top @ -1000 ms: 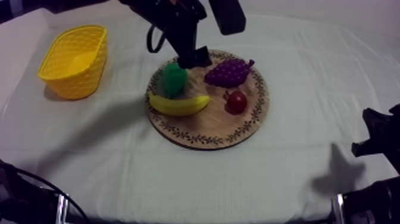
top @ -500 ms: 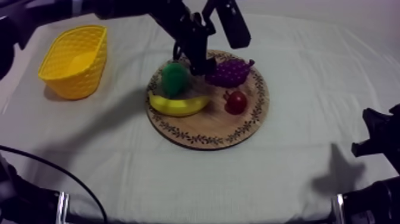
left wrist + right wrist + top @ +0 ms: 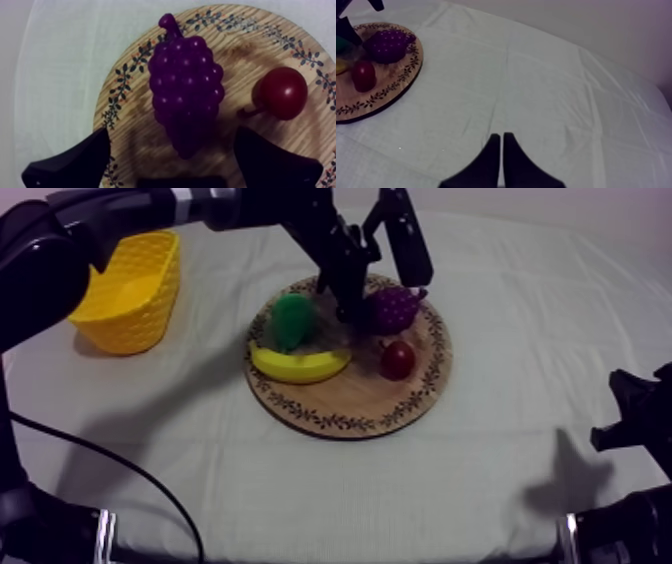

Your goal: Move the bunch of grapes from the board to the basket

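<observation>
Fingers [image 3: 70, 162] of left gripper [image 3: 171, 134] (spread wide) flank grapes [image 3: 186, 92] — low over board [image 3: 240, 45].

We are holding our left gripper [image 3: 171, 132] wide open, pointing downward. We are holding our right gripper [image 3: 502, 136] pressed into a narrow wedge.

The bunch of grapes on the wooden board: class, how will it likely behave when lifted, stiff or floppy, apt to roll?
The bunch of grapes looks moulded in one piece, so probably stiff. Its bumps should give the open left gripper hold. Lying flat on the wooden board, it seems unlikely to roll.
</observation>
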{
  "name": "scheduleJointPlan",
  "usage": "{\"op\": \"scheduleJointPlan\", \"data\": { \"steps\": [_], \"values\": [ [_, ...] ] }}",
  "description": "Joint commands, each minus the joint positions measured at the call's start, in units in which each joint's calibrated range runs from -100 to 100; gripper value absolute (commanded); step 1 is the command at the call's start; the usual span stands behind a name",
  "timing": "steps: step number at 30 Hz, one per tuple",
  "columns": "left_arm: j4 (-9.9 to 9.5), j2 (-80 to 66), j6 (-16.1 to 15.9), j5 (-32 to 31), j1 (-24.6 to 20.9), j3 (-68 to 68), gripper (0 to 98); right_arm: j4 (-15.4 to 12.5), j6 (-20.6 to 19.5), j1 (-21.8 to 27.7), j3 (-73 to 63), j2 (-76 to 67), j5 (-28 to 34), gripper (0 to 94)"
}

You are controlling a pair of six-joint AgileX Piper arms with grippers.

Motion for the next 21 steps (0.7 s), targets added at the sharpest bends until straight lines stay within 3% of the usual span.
{"op": "scheduleJointPlan", "data": {
  "steps": [1,21],
  "values": [
    [0.44,1.6,-0.5,0.8,0.1,-2.1,90.2,0.0,0.0,0.0,0.0,0.0,0.0,0.2],
    [2.22,11.3,-0.9,5.2,0.8,-14.9,82.6,0.0,0.0,0.0,0.0,0.0,0.0,0.2]
  ]
}}
